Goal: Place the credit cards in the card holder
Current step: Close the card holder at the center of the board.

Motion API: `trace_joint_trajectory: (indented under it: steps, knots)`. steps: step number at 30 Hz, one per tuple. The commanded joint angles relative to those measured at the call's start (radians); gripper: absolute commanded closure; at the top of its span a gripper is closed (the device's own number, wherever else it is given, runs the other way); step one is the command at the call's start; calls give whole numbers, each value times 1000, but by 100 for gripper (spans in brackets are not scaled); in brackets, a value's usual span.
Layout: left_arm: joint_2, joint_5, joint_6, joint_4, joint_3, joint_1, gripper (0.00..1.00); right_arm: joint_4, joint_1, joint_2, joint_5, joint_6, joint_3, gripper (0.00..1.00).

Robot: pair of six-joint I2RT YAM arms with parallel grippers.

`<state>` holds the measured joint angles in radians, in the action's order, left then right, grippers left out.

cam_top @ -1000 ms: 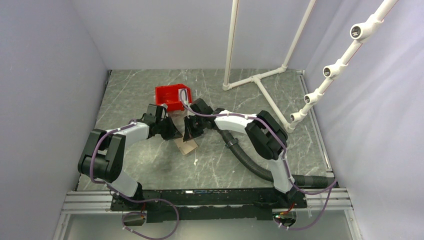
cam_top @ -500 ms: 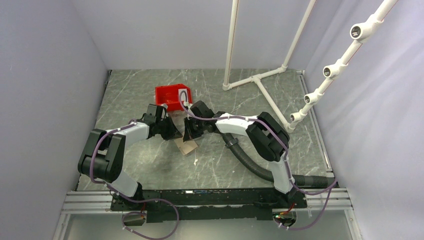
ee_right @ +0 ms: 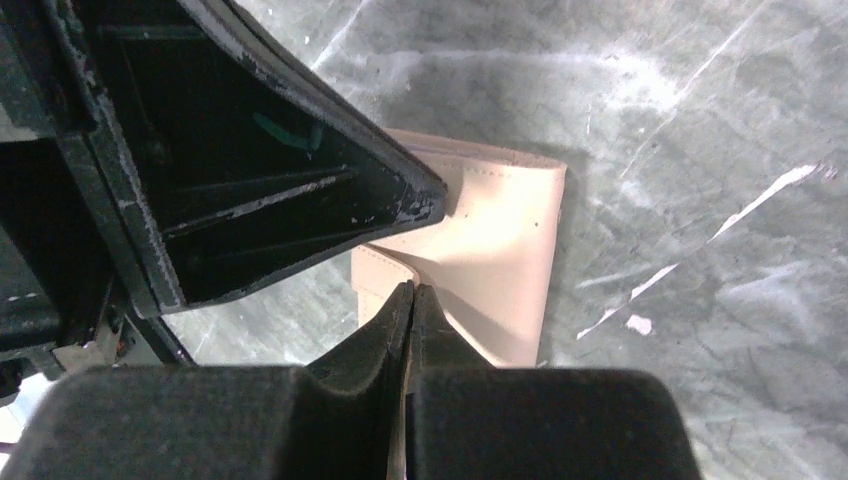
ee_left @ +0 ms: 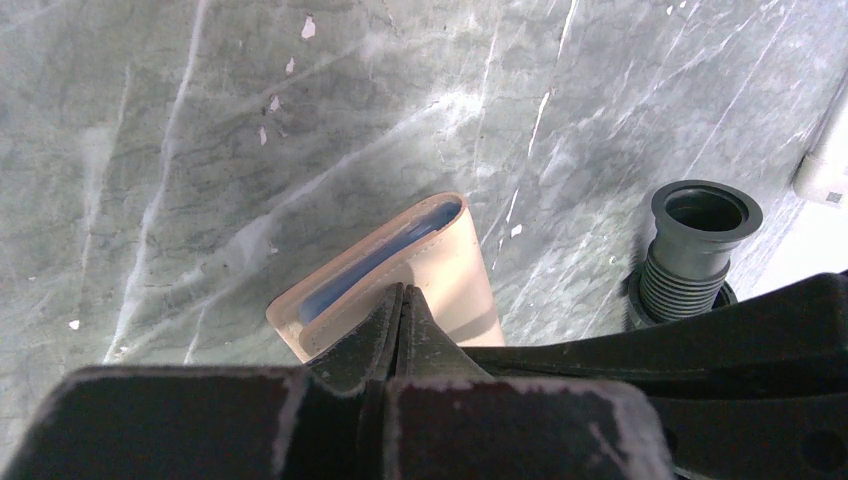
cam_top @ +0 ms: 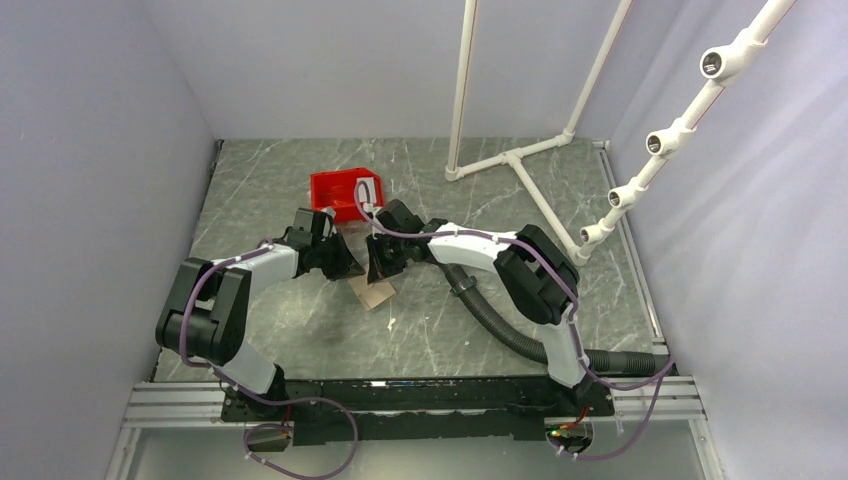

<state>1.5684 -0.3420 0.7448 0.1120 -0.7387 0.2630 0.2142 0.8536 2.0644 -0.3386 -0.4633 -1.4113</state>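
Observation:
The tan card holder [cam_top: 373,293] lies flat on the marble table between the two arms. In the left wrist view the card holder [ee_left: 455,270] has a pale blue credit card [ee_left: 365,268] sitting in its slot. My left gripper [ee_left: 402,290] is shut, its tips resting at the pocket edge. My right gripper [ee_right: 411,290] is also shut, tips down on the card holder [ee_right: 500,260] from the opposite side. The left gripper's fingertip [ee_right: 430,195] touches the holder's near end. From above, the left gripper [cam_top: 352,270] and right gripper [cam_top: 379,272] nearly meet. Other cards are not clearly visible.
A red bin [cam_top: 340,190] stands just behind the grippers. A white pipe frame [cam_top: 520,170] occupies the back right of the table. A black corrugated hose [cam_top: 500,325] lies beneath the right arm, and its open end [ee_left: 700,215] sits close to the holder.
The right arm's wrist has edged slightly to the left. The left arm and the card holder stay where they were.

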Motion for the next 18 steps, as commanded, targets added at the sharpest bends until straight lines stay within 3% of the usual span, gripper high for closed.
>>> trace_joint_trajectory:
  steps: [1,18]
  knots:
    - [24,45,-36,61,21,2,100,106,20,-50,-2,26,-53,100]
    - [29,42,-38,60,20,3,100,91,22,-33,41,58,-93,100]
